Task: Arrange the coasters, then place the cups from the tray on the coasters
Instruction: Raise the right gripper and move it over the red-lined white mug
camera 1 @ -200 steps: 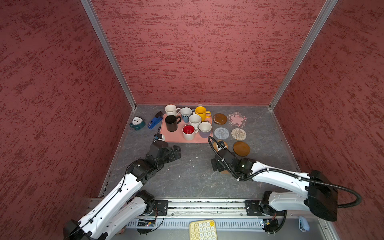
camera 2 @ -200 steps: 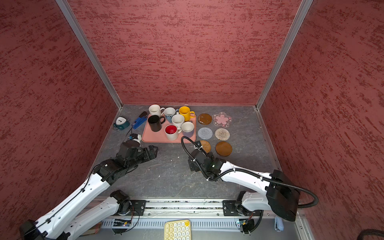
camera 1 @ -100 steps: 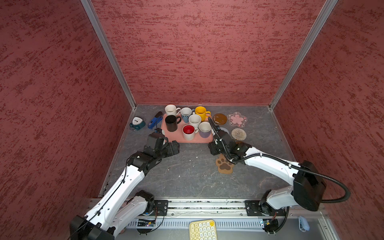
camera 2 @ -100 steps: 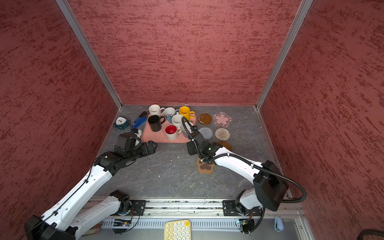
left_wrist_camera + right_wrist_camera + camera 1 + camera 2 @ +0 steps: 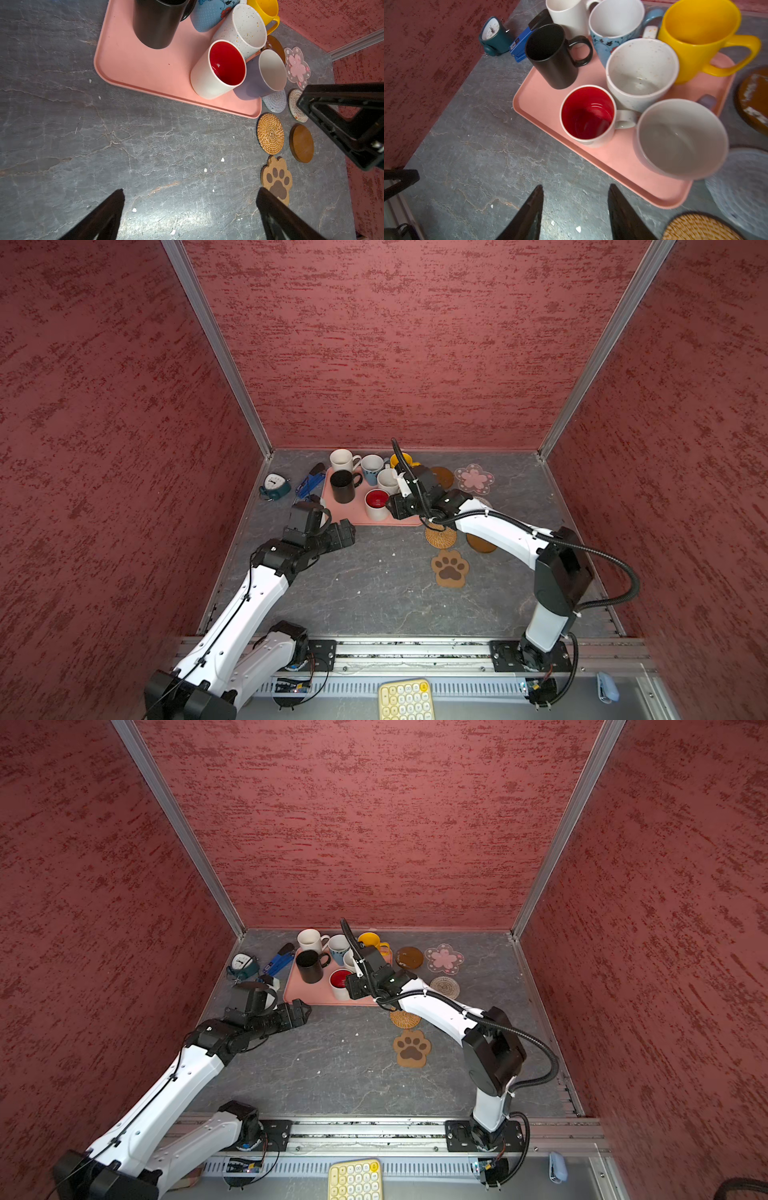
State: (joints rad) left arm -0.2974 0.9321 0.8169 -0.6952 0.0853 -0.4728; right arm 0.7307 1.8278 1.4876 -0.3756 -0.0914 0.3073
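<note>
My left claw (image 5: 190, 193) hangs over the grey stone-look table (image 5: 62, 124), a little short of the near left corner of the flat salmon-pink tray (image 5: 145, 68). Its two black fingers (image 5: 112, 209) stand spread wide, with only bare table between them. My right claw (image 5: 575, 187) hovers by the tray's near edge, close to the white mug with the red inside (image 5: 588, 116). Its fingers (image 5: 529, 214) are partway apart and clasp nothing.

Upright on the tray stand the tall black mug (image 5: 344, 487), the speckled white mug (image 5: 388, 481) and the red-lined one. The lavender mug (image 5: 266, 74) is at the near right corner and the yellow mug (image 5: 370, 940) at the far right. The plain white mug (image 5: 343, 459) and the light blue flowered mug (image 5: 372, 467) sit at the far edge; I cannot tell whether their bases are on the tray.

The coasters lie flat on the table to the right of the tray. The grey crochet round (image 5: 275, 101) is just beside the lavender mug, with the beige woven round (image 5: 444, 987) next to it. The pink flower (image 5: 474, 479) and an amber-brown disc (image 5: 409, 957) lie at the far side. The tan rattan round (image 5: 440, 536) has a second amber-brown disc (image 5: 301, 143) beside it, and the brown paw-print (image 5: 450, 568) is nearest me. My right arm reaches over several of them.
</note>
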